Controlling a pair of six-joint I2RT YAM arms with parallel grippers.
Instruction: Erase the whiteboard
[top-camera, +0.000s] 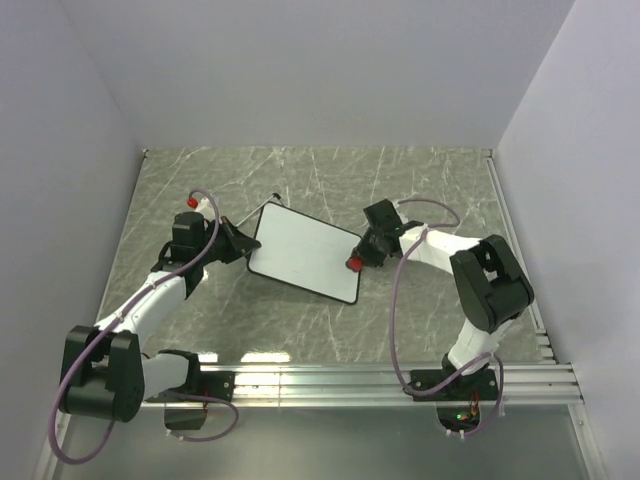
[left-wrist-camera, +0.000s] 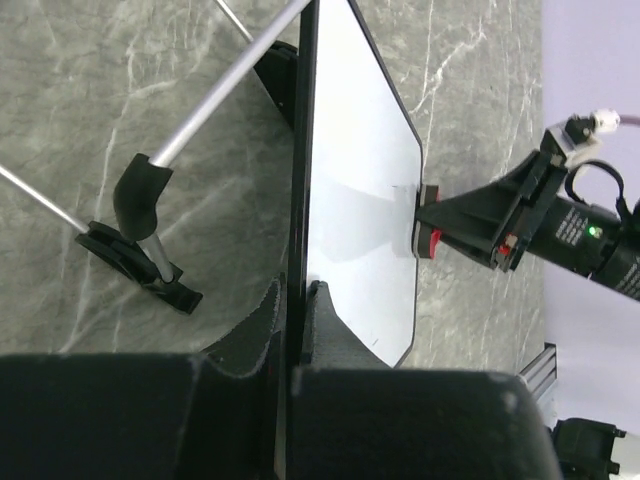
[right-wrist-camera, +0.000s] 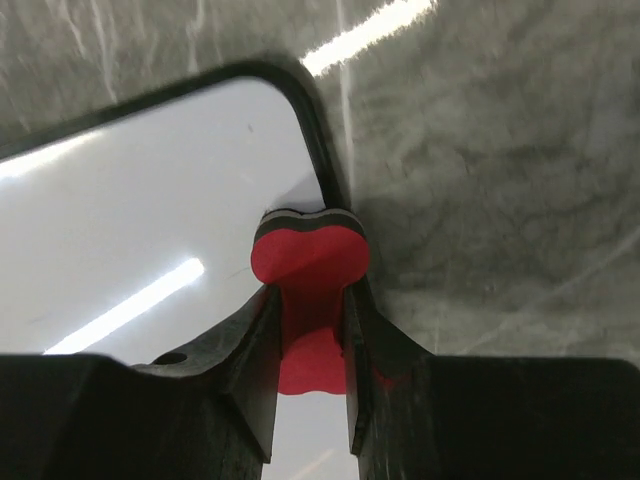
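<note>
Bracing the whiteboard (top-camera: 305, 255) mid-way across the table (top-camera: 430, 190): your left gripper (left-wrist-camera: 295, 300) is clamped on its left frame edge, likely so it won't skid under wiping. Your right gripper (right-wrist-camera: 310, 300) is closed tight on the red eraser (right-wrist-camera: 310, 255), pressed at the board's right edge. Surface looks blank white with glare streaks only; can't rule out faint marks.
</note>
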